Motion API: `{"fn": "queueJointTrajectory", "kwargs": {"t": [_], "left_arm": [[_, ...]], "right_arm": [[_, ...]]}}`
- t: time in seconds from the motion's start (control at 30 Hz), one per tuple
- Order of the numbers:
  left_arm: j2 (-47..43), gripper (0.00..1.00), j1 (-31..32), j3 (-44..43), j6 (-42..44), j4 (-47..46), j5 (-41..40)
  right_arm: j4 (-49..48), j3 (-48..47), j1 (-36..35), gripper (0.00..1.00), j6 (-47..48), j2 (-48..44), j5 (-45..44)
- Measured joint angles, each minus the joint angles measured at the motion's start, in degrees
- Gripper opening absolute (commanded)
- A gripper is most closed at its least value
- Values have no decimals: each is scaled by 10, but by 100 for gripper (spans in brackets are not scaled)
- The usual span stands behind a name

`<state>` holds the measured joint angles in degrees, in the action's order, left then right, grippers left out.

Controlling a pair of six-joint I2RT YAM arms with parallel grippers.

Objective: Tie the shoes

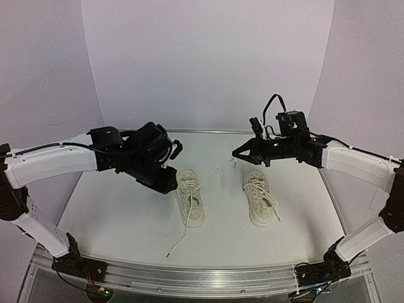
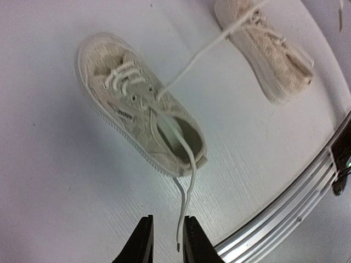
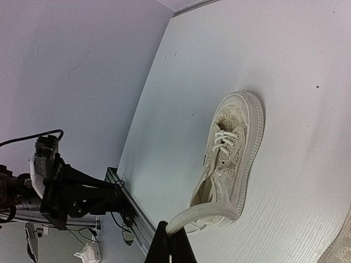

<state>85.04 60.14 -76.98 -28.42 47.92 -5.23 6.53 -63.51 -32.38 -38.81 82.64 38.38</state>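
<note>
Two cream-white shoes lie side by side on the white table, the left shoe (image 1: 189, 201) and the right shoe (image 1: 260, 197). My right gripper (image 1: 237, 154) hovers above and between them, shut on one lace (image 1: 214, 173) of the left shoe and holding it taut. In the right wrist view the fingers pinch that lace (image 3: 204, 211) above the left shoe (image 3: 233, 159). My left gripper (image 1: 169, 184) hangs at the left shoe's heel side. In the left wrist view it (image 2: 167, 241) is narrowly open over the shoe's (image 2: 131, 98) other lace (image 2: 186, 186), whose end lies on the table below the fingers (image 2: 143, 244).
The loose lace (image 1: 183, 237) trails toward the table's near metal rail (image 1: 202, 274). The rail also shows in the left wrist view (image 2: 290, 203). The right shoe (image 2: 269, 49) lies just beyond the taut lace. Pale walls close in the back and both sides.
</note>
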Motion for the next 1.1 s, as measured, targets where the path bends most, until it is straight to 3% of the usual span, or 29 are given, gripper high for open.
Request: {"fn": "queueJointTrajectory", "kwargs": {"t": [0.2,0.57,0.8,0.93,1.1], "left_arm": [[54,45,86,120,13,5,26],[206,44,145,97,23,6,12],[251,30,151,59,37,18,6],[263,2,151,43,43,20,11],[250,0,144,59,32,-1,49]], "right_arm": [[5,0,0,0,0,-1,-1],[9,1,0,0,0,-1,-1],[10,1,0,0,0,-1,-1],[13,1,0,0,1,-1,-1],[20,1,0,0,3,-2,-2]]}}
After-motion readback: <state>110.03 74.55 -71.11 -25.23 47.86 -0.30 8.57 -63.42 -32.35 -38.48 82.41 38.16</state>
